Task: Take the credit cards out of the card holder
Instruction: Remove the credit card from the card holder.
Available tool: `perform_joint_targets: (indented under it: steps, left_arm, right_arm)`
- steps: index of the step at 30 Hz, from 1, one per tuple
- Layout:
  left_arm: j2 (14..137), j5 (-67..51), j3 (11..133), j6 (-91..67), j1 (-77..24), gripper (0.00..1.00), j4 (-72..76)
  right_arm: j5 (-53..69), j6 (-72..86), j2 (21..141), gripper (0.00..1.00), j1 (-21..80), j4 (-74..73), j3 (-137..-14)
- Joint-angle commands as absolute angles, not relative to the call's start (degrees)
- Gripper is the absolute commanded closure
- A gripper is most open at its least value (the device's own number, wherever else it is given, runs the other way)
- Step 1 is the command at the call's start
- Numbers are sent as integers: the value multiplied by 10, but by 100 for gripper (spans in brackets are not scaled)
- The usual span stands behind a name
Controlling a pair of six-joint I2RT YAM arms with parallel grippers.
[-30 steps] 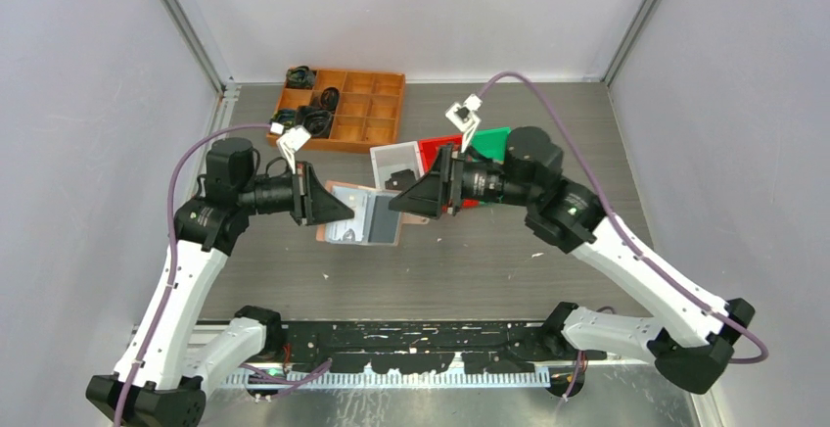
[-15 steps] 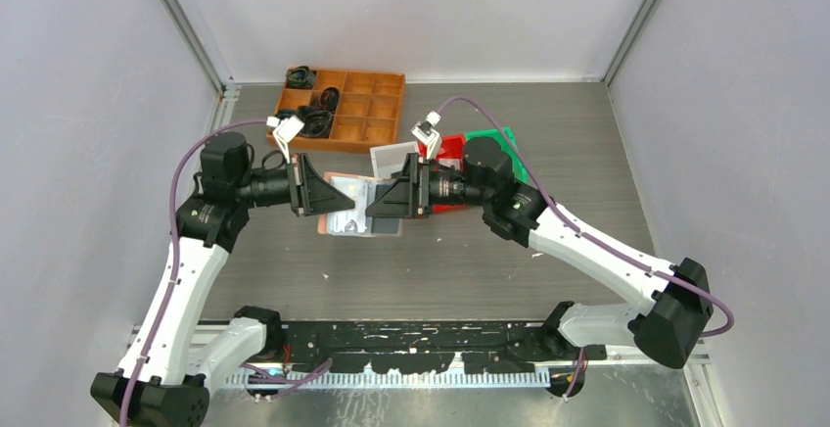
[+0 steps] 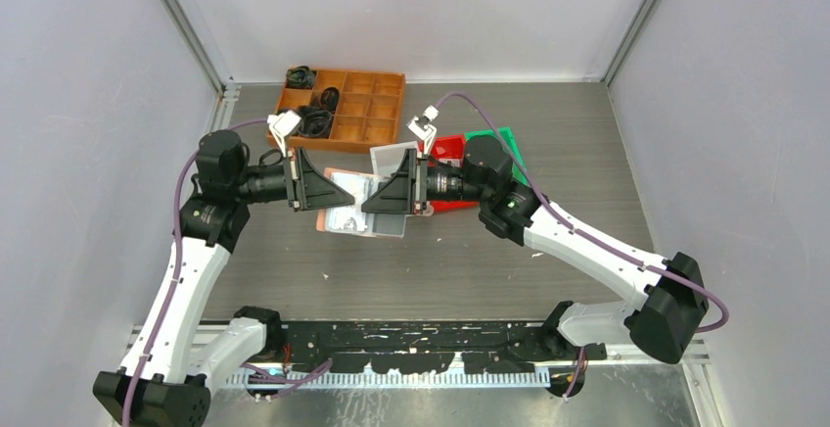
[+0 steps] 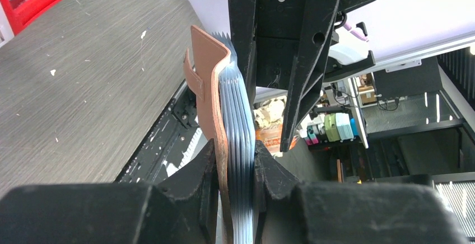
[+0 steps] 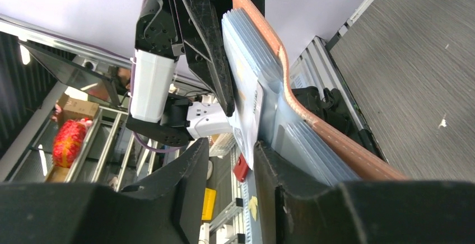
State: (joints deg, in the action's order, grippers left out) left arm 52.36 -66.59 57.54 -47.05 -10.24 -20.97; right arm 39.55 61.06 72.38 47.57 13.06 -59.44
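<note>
The left gripper (image 4: 235, 160) is pinching the card holder (image 4: 215, 87), its sleeves holding credit cards (image 5: 246, 107); the right gripper (image 5: 232, 154) is closing on 1 card.

Two arms, one card holder (image 3: 345, 213), one orange compartment tray (image 3: 364, 106), one red bin (image 3: 452, 149), one green bin (image 3: 497, 139).

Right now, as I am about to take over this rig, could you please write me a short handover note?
Left hand: shut on the card holder, clamping its cover and clear sleeves, held above the table.
Right hand: closing around a white card that juts from the sleeves; whether it grips yet cannot be told.
Done: holder lifted and presented between the arms. No card is seen fully out.
Left: pull this card free, set it down, then take out the remaining ones.
</note>
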Motion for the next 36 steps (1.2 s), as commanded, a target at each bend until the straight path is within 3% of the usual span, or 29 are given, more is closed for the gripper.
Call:
perform_joint_targets:
  steps: [1,7,13,20,25,29,36]
  left_arm:
    - [506,-709,583,-526,-107,95,-124]
    - [494,-713,569,-533,-108,90,-123]
    - [485,-727,563,-535,-107,88,-123]
    - [479,-730,551,-542,-107,68,-117]
    - [477,-744,551,-558,-107,64,-105]
    - [476,-757,550,-570,-107,65,-99]
    - [477,-762,551,-588,-107,78,-84]
  right_arm:
    - [376,644,730,61,487,216,-585]
    - [361,671,748,75,495,264,-592]
    - [344,678,752,80,498,274,-586]
    - [330,663,741,98,498,260,-574]
    - [315,645,722,99,498,245,-555]
    - [308,634,714,99,498,231,-543]
    - [298,620,691,99,497,218,-519]
